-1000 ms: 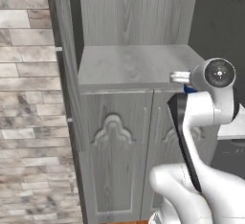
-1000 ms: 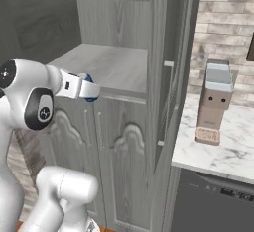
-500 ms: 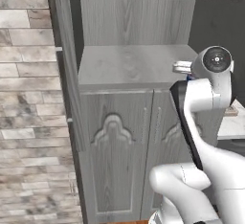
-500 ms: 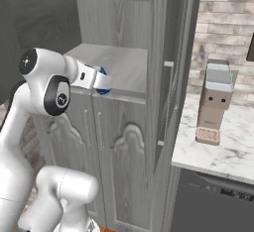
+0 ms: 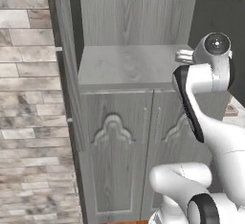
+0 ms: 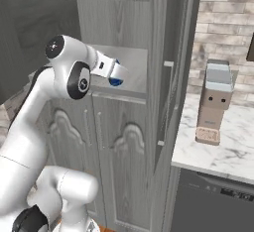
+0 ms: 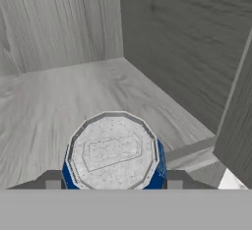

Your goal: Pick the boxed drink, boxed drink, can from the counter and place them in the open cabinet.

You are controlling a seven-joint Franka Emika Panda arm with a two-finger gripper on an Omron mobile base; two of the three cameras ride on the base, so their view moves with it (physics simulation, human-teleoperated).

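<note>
Gripper [image 7: 113, 184] closed on the can [image 7: 113, 151], one dark finger [image 7: 49, 180] against each side of its blue wall; silver top faces the hand camera. In the right base view the can [image 6: 115, 80] shows as a blue end past the white hand, held over the front part of the shelf niche of the open cabinet [image 6: 129, 142], near the niche's right-hand side wall. Whether the can's base touches the shelf board cannot be told. Hand view: grey wood-grain shelf floor spreads beyond the can, back wall and side wall of the niche meeting at a corner behind it. Left base view: the arm's wrist sits at the right front edge of the cabinet [image 5: 119, 137] shelf, above the two doors with curved panels. To the right of the cabinet, a marble counter [image 6: 223, 149] carries a tan-and-grey box-shaped appliance [image 6: 214, 102], standing upright, well apart from the can. Brick wall [image 5: 28, 122] lies left of the cabinet.
</note>
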